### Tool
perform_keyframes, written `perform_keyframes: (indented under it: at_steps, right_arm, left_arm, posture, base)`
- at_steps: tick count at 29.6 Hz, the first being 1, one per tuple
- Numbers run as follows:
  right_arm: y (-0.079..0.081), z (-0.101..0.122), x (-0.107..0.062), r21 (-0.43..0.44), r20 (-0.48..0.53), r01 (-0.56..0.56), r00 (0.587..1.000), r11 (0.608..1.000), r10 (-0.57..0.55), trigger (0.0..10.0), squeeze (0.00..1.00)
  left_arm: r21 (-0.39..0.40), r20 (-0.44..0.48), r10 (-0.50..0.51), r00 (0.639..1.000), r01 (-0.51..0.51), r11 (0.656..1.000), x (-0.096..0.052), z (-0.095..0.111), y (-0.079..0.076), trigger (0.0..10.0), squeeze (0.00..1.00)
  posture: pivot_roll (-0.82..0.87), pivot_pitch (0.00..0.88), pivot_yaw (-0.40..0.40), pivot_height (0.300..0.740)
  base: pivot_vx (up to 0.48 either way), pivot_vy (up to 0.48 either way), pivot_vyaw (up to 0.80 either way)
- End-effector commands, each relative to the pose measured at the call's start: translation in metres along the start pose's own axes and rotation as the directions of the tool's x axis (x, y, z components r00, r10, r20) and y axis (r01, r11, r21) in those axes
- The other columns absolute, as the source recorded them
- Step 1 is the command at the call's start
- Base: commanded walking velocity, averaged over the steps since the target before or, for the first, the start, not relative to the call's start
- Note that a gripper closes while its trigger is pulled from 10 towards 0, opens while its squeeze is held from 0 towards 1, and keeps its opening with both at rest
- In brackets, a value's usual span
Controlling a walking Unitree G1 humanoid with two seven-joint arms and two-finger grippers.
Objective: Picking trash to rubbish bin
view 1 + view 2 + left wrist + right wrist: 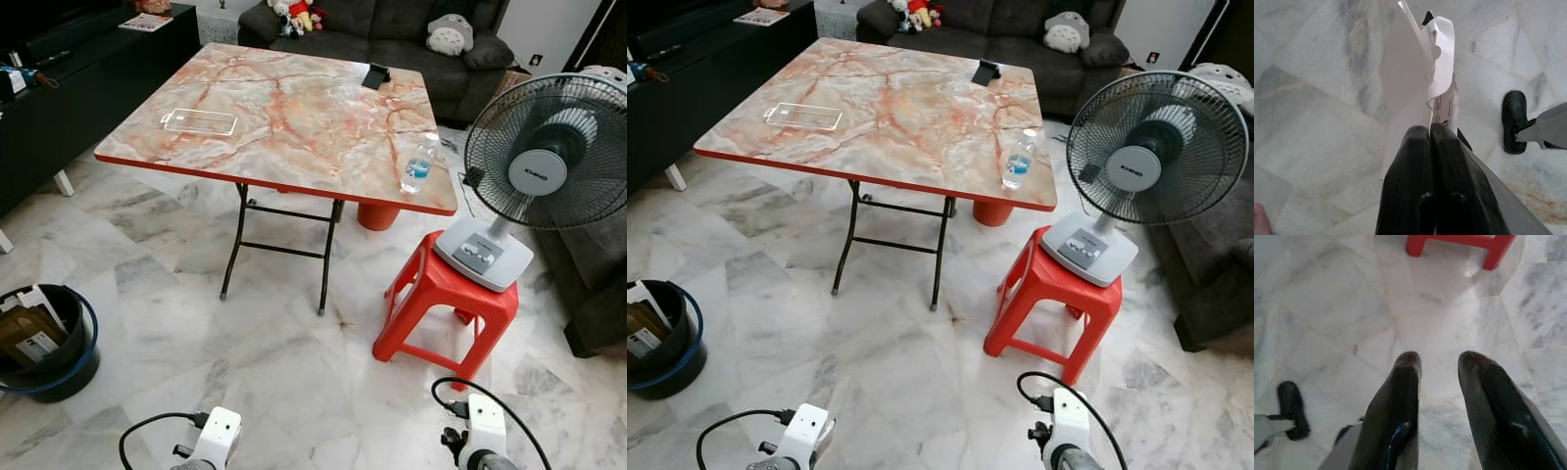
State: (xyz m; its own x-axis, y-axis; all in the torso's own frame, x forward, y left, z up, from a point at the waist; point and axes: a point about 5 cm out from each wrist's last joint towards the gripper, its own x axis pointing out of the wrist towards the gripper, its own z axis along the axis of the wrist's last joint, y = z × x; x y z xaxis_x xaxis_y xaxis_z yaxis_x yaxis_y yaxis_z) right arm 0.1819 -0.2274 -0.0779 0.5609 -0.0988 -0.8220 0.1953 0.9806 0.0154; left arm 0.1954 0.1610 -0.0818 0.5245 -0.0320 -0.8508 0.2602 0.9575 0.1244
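marble-top table [294, 117] | red stool [446, 304] bearing fan [544, 157] | sofa [392, 39] behind

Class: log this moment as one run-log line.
left tool: shut on paper scrap | right tool: open, over floor | bin: robot's left

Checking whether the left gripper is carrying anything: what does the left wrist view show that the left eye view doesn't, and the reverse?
The left wrist view shows the left gripper shut on a white paper scrap. The left eye view shows the rubbish bin at the robot's left, and the table bearing a plastic bottle. Both show the marble floor.
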Motion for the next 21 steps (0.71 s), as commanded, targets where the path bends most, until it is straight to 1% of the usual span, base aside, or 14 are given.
perform_keyframes:
  at_steps: [1, 3, 5, 6, 7, 11, 14, 16, 21]
  right_arm:
    - [-0.001, 0.000, 0.000, -0.023, -0.015, 0.018, 1.000, 1.000, -0.019, 10.0, 0.00]
    - [-0.002, -0.004, 0.000, -0.024, -0.026, 0.021, 0.999, 0.999, -0.022, 10.0, 0.00]
    - [-0.004, -0.006, -0.001, -0.022, -0.030, 0.024, 0.999, 0.999, -0.025, 10.0, 0.00]
    - [-0.006, -0.011, -0.002, -0.022, -0.044, 0.027, 0.999, 0.999, -0.028, 10.0, 0.00]
    - [-0.006, -0.011, -0.002, -0.022, -0.044, 0.027, 0.999, 0.999, -0.028, 10.0, 0.00]
    - [-0.007, -0.023, -0.004, -0.014, -0.068, 0.028, 0.997, 1.000, -0.029, 10.0, 0.00]
    - [-0.006, -0.028, -0.005, -0.010, -0.074, 0.030, 0.997, 0.999, -0.031, 10.0, 0.00]
    - [-0.006, -0.031, -0.006, -0.018, -0.079, 0.027, 0.996, 0.999, -0.029, 10.0, 0.00]
    - [-0.007, -0.028, -0.006, -0.022, -0.077, 0.026, 0.997, 0.999, -0.028, 10.0, 0.00]
  left_arm:
    - [-0.008, -0.012, -0.002, 1.000, 0.002, 1.000, 0.000, -0.003, -0.004, 10.0, 0.00]
    - [-0.028, -0.001, 0.006, 1.000, -0.006, 1.000, 0.000, -0.003, -0.004, 10.0, 0.00]
    - [-0.029, 0.000, 0.006, 1.000, -0.006, 1.000, 0.000, -0.003, -0.004, 10.0, 0.00]
    - [-0.031, 0.004, 0.007, 1.000, -0.007, 1.000, 0.000, -0.003, -0.004, 10.0, 0.00]
    - [-0.031, 0.004, 0.007, 1.000, -0.007, 1.000, 0.000, -0.003, -0.004, 10.0, 0.00]
    - [-0.035, 0.009, 0.014, 1.000, -0.014, 0.999, -0.001, -0.005, -0.003, 10.0, 0.00]
    - [-0.055, 0.016, 0.017, 1.000, -0.016, 0.998, -0.001, -0.005, -0.003, 10.0, 0.00]
    - [-0.052, 0.017, 0.018, 1.000, -0.017, 0.998, -0.001, -0.005, -0.003, 10.0, 0.00]
    - [-0.054, 0.019, 0.012, 1.000, -0.011, 0.998, -0.001, -0.006, -0.005, 10.0, 0.00]
  posture:
    - [0.00, 0.000, -0.136, 0.740]
    - [0.01, 0.000, -0.136, 0.740]
    - [0.01, 0.000, -0.133, 0.740]
    - [0.00, 0.000, -0.132, 0.740]
    - [0.00, 0.000, -0.132, 0.740]
    - [0.00, 0.000, -0.129, 0.740]
    - [0.01, 0.000, -0.128, 0.740]
    - [0.00, 0.000, -0.128, 0.740]
    - [0.00, 0.000, -0.130, 0.740]
  base:
    - [0.000, 0.000, 0.80]
    - [0.000, 0.000, 0.80]
    - [0.000, 0.000, 0.80]
    - [0.000, 0.000, 0.80]
    - [0.000, 0.000, 0.80]
    - [0.000, 0.000, 0.80]
    - [0.000, 0.000, 0.80]
    - [0.000, 0.000, 0.80]
    - [0.000, 0.000, 0.80]
